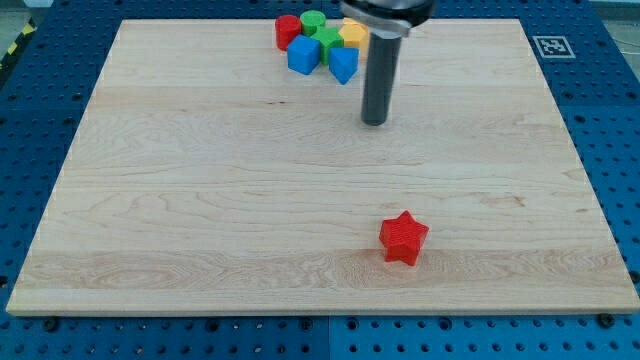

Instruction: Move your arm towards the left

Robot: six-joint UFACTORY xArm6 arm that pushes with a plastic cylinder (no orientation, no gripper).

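Note:
My tip [375, 122] rests on the wooden board [200, 200], right of centre in the upper half of the view. A cluster of blocks lies at the view's top, up and left of the tip: a red cylinder [287, 30], a green cylinder [313, 21], a blue cube [303, 55], a green block [328, 41], a blue block [343, 66] and a yellow block [352, 35] partly hidden by the rod. The blue block is nearest the tip, a short gap away. A red star [403, 238] lies well below the tip.
The board sits on a blue perforated table [40, 120]. A black-and-white marker tag [552, 46] is off the board's top right corner.

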